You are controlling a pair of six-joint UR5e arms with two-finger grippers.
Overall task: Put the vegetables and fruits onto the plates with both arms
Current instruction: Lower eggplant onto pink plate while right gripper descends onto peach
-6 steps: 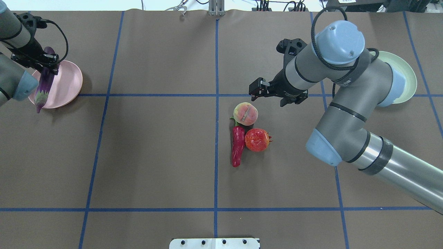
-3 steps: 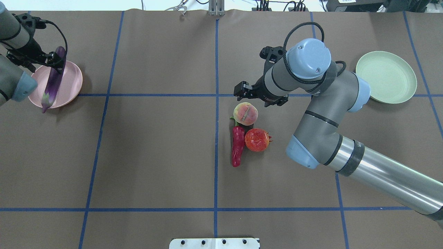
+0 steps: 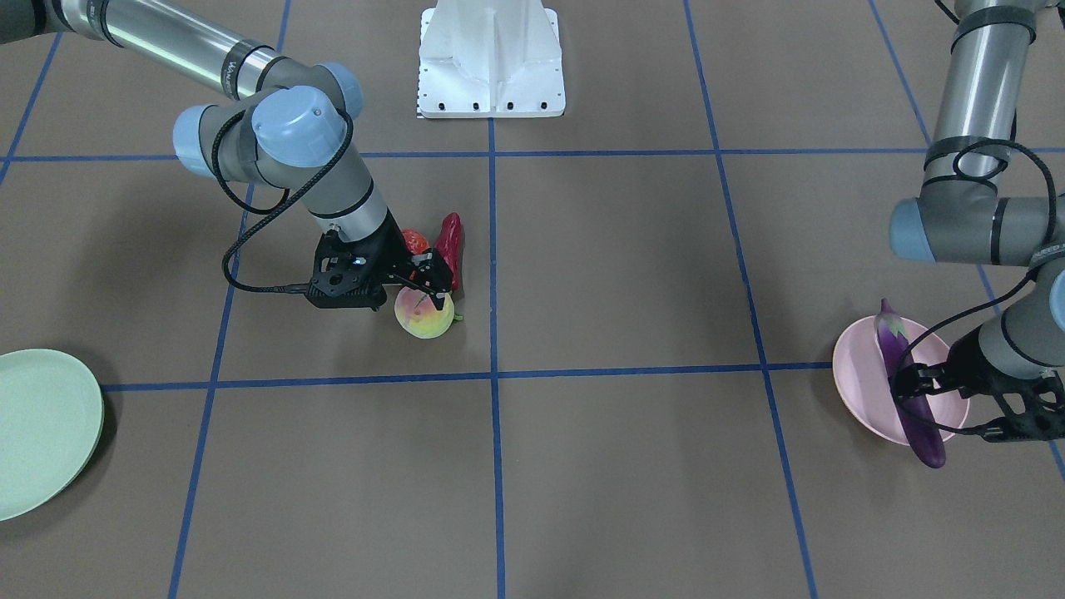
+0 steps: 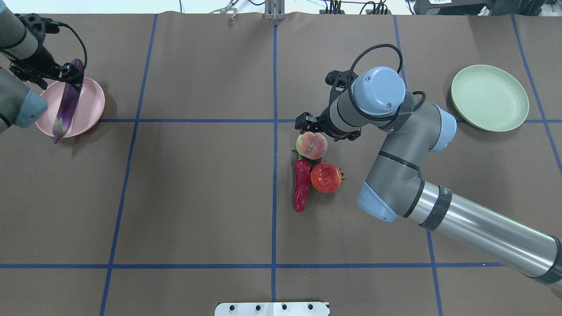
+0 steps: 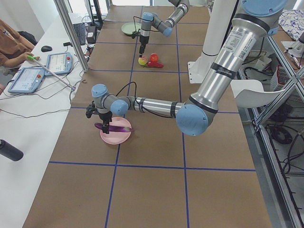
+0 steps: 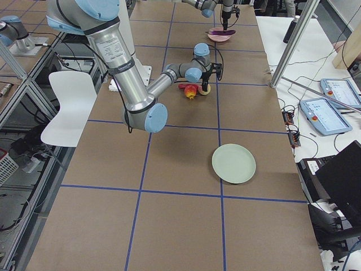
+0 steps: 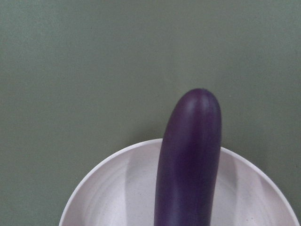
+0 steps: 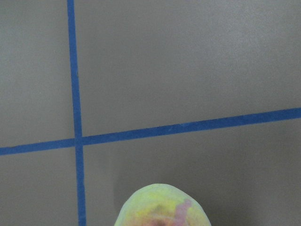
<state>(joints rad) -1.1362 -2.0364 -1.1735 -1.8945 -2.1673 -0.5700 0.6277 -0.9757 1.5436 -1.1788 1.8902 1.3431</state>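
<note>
1. The eggplant [image 4: 68, 102] is long, slim and glossy purple, with a pale green-purple cap at one end. It lies across the pink plate [image 4: 90, 105] at the far left of the surface [image 4: 197, 197] in the overhead view.
2. Its long axis runs across the plate roughly toward and away from the robot, slightly slanted. The cap end sticks out over the plate's near rim and the rounded purple tip passes beyond the far rim.
3. The left pincer [image 4: 72, 74] sits around the eggplant near its rounded end, a finger on either side of it. It is merely straddling the eggplant, not gripping it.
4. The peach [image 4: 311, 145] is round, yellow-green with a pink blush, and rests on the surface near the middle.
5. The right pincer [image 3: 426, 293] is over the peach with its fingers spread wide, holding nothing.
6. The chili pepper [image 4: 301, 184] is dark red with a green stem. It lies lengthwise toward and away from the robot, stem end just beside the peach.
7. The pomegranate [image 4: 326, 177] is round, mottled red-orange. It touches the chili's side, and its small crown points away from the chili.
8. The mint green plate [image 4: 489, 97] sits well apart at the right.
</note>
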